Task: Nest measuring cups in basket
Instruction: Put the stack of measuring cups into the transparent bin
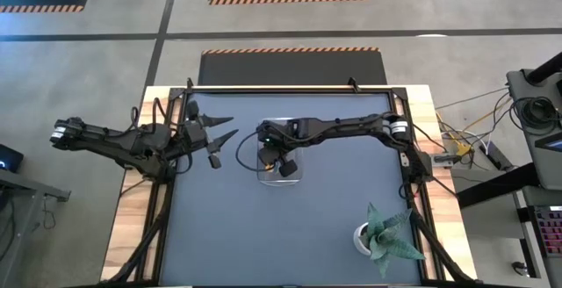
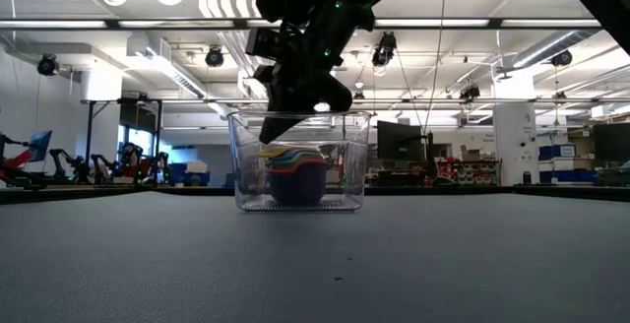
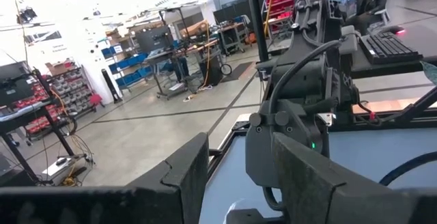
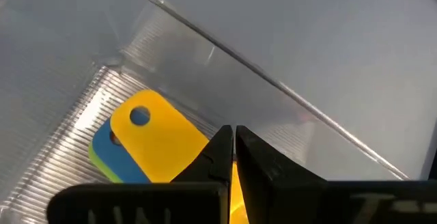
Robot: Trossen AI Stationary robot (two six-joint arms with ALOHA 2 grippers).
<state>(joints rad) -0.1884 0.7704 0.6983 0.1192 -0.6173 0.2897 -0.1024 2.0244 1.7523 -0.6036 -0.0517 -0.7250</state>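
The right claw point(image 4: 231, 157) is pinched shut beside the yellow cup's handle point(image 4: 160, 142) inside the basket point(image 2: 300, 161). The handle points away from it. The left claw point(image 1: 213, 139) waits half open, holding nothing.

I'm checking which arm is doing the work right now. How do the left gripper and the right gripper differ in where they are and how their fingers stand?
The right gripper reaches down into the clear basket over the stacked measuring cups; the left gripper hangs off to the side, away from the basket. The right gripper's fingers are shut, tips together beside a yellow cup handle; the left gripper's fingers stand apart, holding nothing. Both are dark two-finger grippers.
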